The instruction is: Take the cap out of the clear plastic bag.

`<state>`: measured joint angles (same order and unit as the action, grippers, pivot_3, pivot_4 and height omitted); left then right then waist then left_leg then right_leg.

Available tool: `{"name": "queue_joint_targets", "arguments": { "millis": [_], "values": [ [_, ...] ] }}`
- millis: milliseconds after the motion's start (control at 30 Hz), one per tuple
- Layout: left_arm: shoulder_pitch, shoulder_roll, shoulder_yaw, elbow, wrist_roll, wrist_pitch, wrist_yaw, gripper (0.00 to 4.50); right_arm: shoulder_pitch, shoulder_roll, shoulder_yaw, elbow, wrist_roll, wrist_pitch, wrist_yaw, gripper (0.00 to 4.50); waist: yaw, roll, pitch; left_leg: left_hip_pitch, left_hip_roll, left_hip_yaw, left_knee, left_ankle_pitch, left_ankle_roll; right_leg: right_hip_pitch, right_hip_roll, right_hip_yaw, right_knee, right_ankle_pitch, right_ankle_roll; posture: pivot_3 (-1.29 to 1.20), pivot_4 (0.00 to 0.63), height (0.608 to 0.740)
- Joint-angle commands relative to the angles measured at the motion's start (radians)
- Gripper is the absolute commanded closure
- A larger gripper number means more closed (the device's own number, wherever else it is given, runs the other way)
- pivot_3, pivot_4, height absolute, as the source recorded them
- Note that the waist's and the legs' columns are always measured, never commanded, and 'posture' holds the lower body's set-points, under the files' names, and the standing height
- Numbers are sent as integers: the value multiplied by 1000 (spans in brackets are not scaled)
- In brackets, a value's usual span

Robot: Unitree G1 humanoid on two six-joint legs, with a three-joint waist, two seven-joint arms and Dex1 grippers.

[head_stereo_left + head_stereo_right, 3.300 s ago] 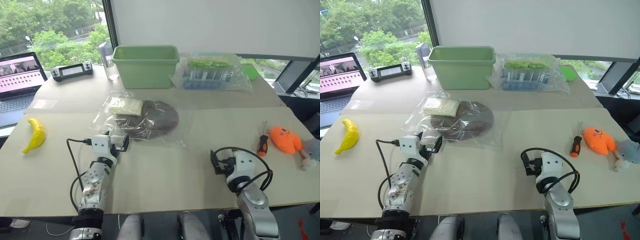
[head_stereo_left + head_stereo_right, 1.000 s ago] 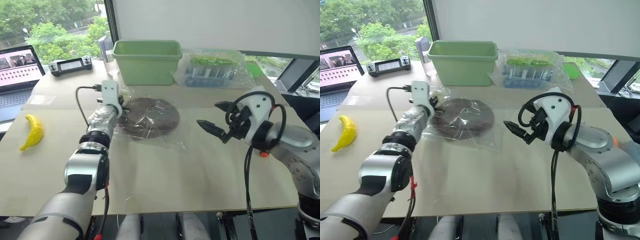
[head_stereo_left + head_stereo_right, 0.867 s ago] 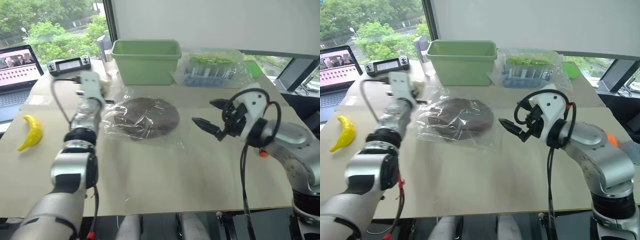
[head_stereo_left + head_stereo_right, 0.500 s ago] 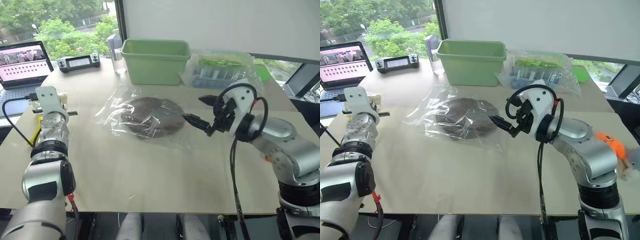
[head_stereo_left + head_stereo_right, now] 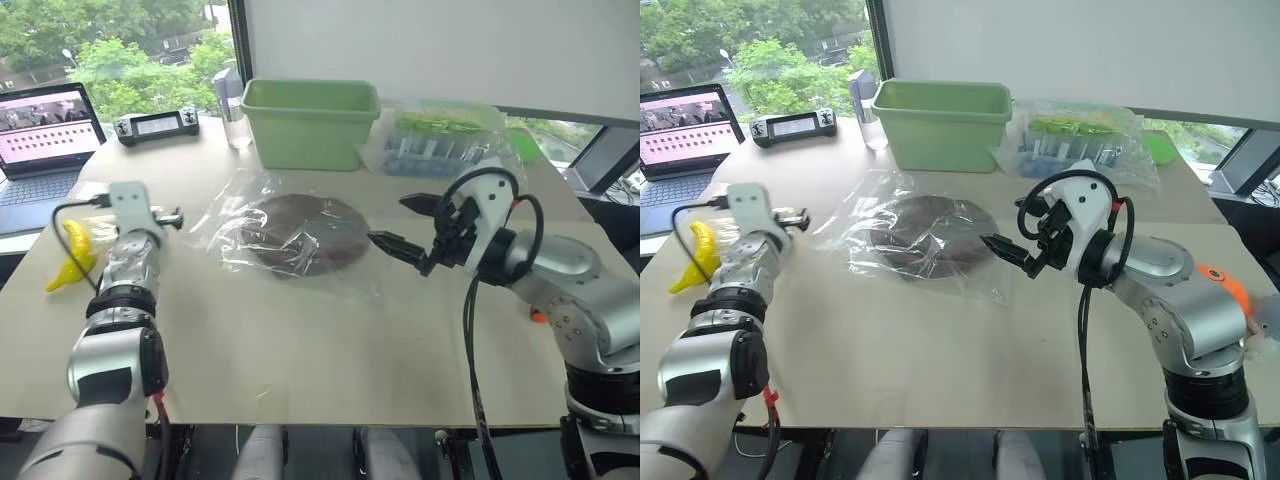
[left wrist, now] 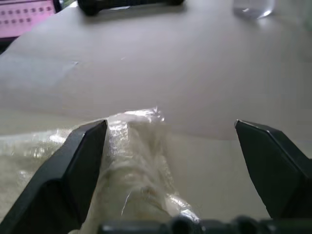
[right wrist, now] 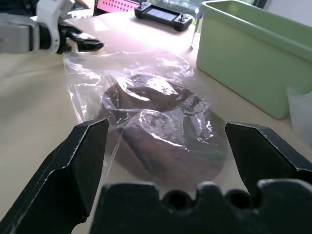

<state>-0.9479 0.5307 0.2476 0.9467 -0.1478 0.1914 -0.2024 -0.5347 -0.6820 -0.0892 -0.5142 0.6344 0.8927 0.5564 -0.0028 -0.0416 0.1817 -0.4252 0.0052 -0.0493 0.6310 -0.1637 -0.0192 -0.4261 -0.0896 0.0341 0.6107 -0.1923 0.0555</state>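
Brown fabric cap [image 5: 305, 232] inside clear plastic bag [image 5: 255, 215], soft, floppy; film slippery. Right claw [image 5: 400, 225] open beside cap; left claw [image 5: 168, 214] open, apart. Pinch cap rim.

Left claw [image 6: 170, 161] fingers spread; right claw [image 5: 405, 222] fingers spread, arm raised.

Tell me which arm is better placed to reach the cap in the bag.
Right, probably. The right gripper is open beside the clear plastic bag, facing the cap. The left gripper is off to the side.
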Motion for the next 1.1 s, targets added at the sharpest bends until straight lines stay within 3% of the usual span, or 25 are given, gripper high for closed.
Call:
{"name": "queue_joint_targets", "arguments": {
  "millis": [33, 200, 333, 433, 600, 700, 867, 1100],
  "values": [
    [35, 103, -41, -254, -23, 215, -156, 19, -12, -32, -41, -32, 45, 39, 16, 0, -18, 0, 0, 0, 0, 0, -1, 0, 0, 0, 0, 0, 0, 0, 0, 0, 150, 737],
    [140, 216, -187, -554, -36, 422, -434, 19, -15, -71, -34, -24, 48, 56, 43, 0, -37, 0, 0, 3, 1, 0, -4, 0, 0, -1, 1, 1, 1, -2, -3, 0, 150, 737],
    [145, 272, -226, -728, -103, 498, -618, 19, 13, -72, -23, -33, 68, 86, 46, 0, -29, 0, 0, 2, 2, 0, -2, 0, 0, -1, 1, 0, 1, -2, -3, 0, 150, 737],
    [189, 325, -236, -916, -247, 542, -847, 19, 55, -8, -33, -66, 149, 164, -5, 0, -28, -1, 0, 1, 3, 0, -2, 0, 0, -1, 2, 0, 0, -2, -3, 0, 150, 737],
    [277, 413, -176, -1085, -442, 585, -1079, 19, 120, 64, -56, -150, 304, 284, -86, 0, -35, 2, 2, 2, 4, 1, -5, 0, 0, -2, 2, 2, 1, -4, -6, 0, 150, 737],
    [279, 423, -171, -1092, -468, 577, -1102, 19, 157, 162, -105, -118, 417, 377, -229, 0, -35, 2, 2, 1, 9, 0, -4, 0, 0, -3, 9, 1, 2, -4, -8, 0, 150, 737],
    [289, 436, -176, -1107, -493, 581, -1135, 19, 194, 302, -107, -42, 468, 438, -396, 0, -34, 2, 2, 4, 13, -1, -2, 0, 1, -2, 13, 2, 4, -5, -18, 0, 150, 737],
    [357, 486, -160, -1144, -501, 590, -1135, 19, 209, 439, -67, 110, 426, 395, -469, 0, -40, 3, 2, 4, 13, 0, -3, 1, 1, -2, 14, 4, 3, -5, -18, 0, 150, 737]
  ]
}}
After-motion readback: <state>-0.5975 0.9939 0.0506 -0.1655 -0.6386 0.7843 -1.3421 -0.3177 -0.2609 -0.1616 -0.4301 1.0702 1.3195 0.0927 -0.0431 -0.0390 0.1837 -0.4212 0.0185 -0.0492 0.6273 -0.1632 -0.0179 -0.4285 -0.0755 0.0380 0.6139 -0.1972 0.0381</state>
